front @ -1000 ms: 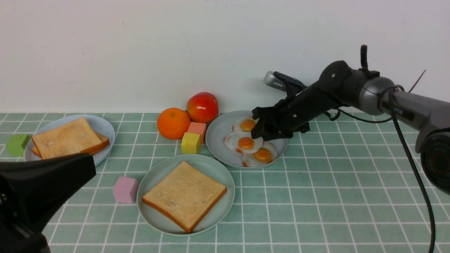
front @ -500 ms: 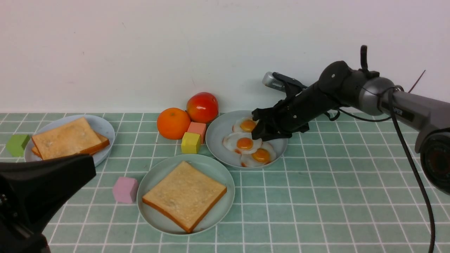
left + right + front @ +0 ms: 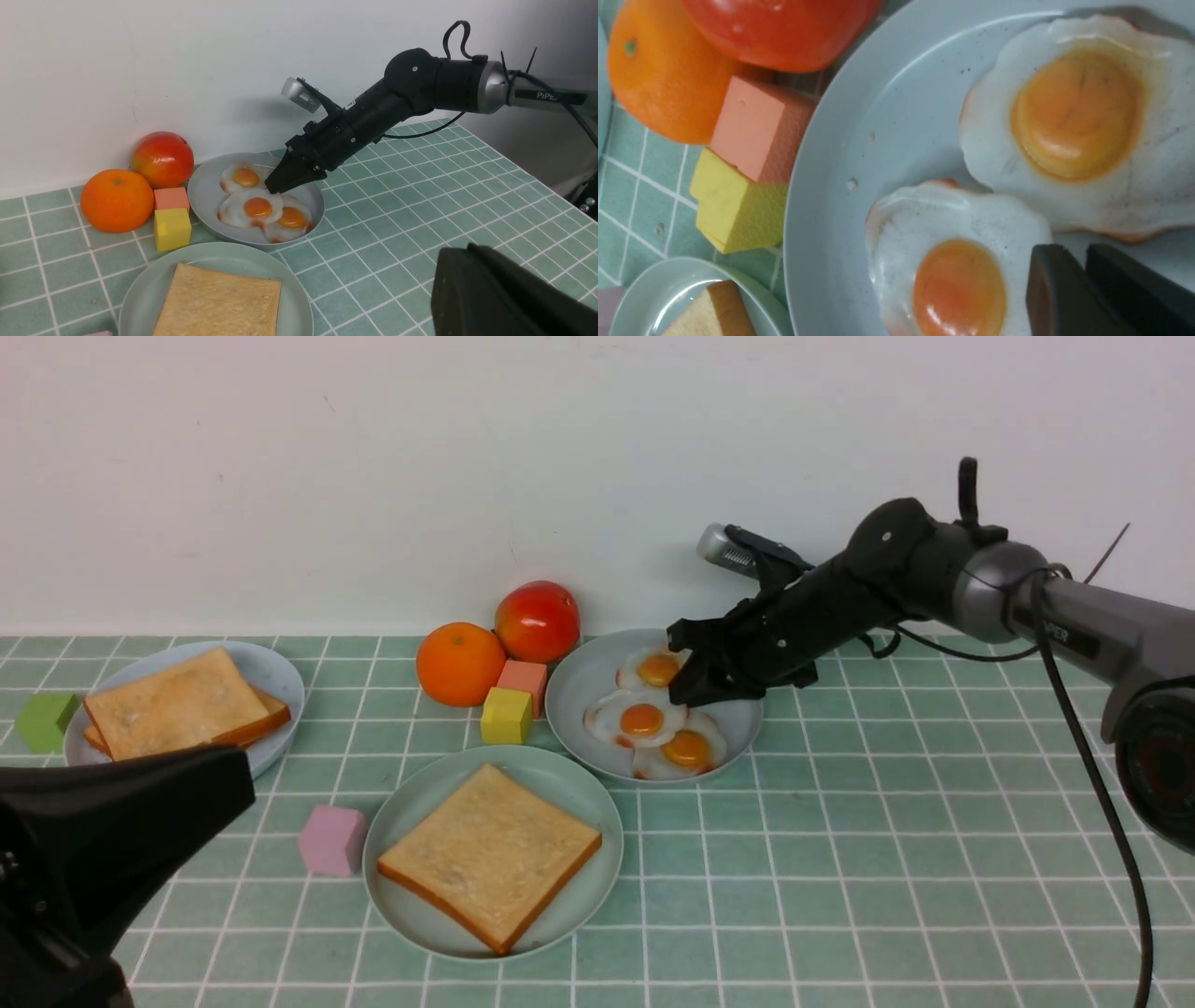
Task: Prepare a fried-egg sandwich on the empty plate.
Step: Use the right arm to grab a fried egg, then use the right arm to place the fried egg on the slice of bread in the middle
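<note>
Front view: the mint plate, holding 1 toast, sits near the tabletop's front edge. Left wrist view: whether the left gripper is open cannot be told. Right wrist view: the right gripper pinches the middle egg by its white rim, the sensible hold; it looks thin, light, likely slick.

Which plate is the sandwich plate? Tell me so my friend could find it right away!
On the green tiled table, look at the plate nearest the front, in the middle. It is the pale mint-green plate holding one flat toast slice, unlike the left plate with two stacked slices and the grey-blue plate behind it with three fried eggs.
</note>
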`<state>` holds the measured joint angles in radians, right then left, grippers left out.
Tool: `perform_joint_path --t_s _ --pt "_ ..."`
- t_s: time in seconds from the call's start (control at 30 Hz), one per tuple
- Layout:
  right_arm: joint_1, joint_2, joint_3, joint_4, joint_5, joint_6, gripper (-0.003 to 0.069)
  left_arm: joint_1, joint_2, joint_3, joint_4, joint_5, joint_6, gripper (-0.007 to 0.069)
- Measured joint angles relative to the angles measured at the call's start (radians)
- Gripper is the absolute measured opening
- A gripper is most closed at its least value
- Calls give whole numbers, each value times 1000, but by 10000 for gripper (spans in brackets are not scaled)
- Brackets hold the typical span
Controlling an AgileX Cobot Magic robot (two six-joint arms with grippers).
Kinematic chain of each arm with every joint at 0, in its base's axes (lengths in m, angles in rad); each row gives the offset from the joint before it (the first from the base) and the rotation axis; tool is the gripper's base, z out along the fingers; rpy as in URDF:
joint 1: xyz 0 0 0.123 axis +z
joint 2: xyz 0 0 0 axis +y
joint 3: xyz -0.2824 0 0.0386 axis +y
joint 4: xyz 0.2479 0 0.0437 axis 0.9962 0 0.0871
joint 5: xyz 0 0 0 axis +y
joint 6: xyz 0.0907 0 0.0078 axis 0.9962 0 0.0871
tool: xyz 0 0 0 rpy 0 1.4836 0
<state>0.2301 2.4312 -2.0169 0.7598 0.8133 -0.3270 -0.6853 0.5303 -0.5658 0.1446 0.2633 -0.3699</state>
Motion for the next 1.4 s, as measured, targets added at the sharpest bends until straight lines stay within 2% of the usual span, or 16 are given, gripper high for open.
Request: perform_joint_path --t_s 0.57,0.87,1.27,1.4 --pt "-50 -67 0 -3 107 -34 56 0 0 0 41 1 0 -10" --pt "-60 -124 0 47 151 -95 52 0 0 0 72 25 0 -10" --pt "-60 -143 0 100 241 -110 52 0 0 0 84 57 0 -10" --pt "-60 -171 1 110 302 -114 50 0 0 0 135 109 0 -10"
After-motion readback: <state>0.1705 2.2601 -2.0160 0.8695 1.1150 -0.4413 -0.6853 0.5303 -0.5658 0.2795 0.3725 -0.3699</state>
